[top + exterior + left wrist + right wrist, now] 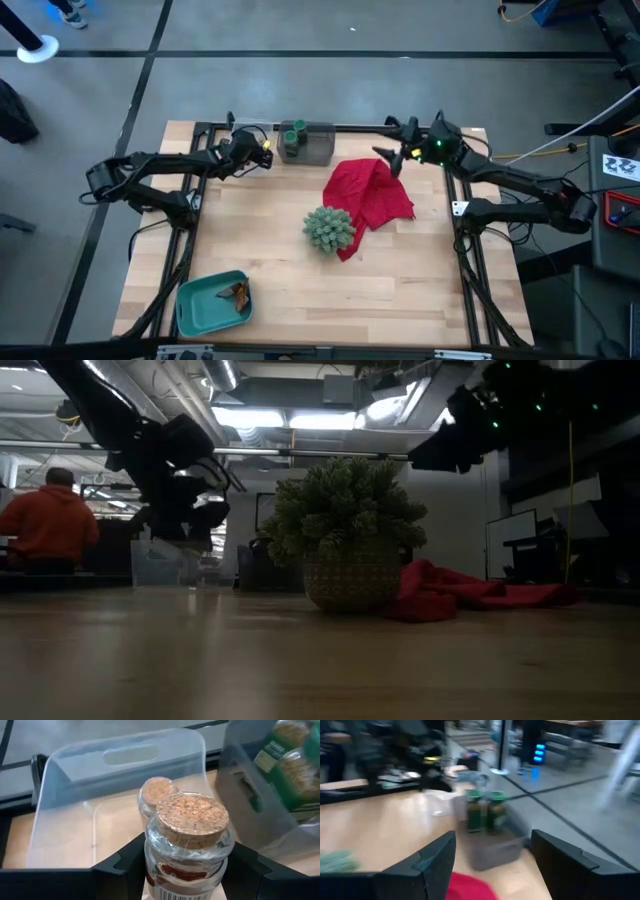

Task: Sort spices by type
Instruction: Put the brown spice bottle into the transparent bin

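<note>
My left gripper is opening around a small glass jar with a cork lid, over a clear plastic bin at the table's far edge. A second cork-lidded jar stands on that bin's floor. Beside it, a grey bin holds jars with green lids. Orange and brown packets lie in a teal tray. My right gripper is open and holds nothing; it hovers over the red cloth's far end. My left gripper is around the jar's glass body just below the cork lid, with one finger on each side. The jar stands upright between the fingers, clear of the clear bin's floor, beside the other cork-lidded jar.
A spiky green ball plant in a woven pot stands mid-table beside the crumpled red cloth. The teal tray sits at the near left corner. A black frame runs along the table's edges. A person in red sits in the room beyond.
</note>
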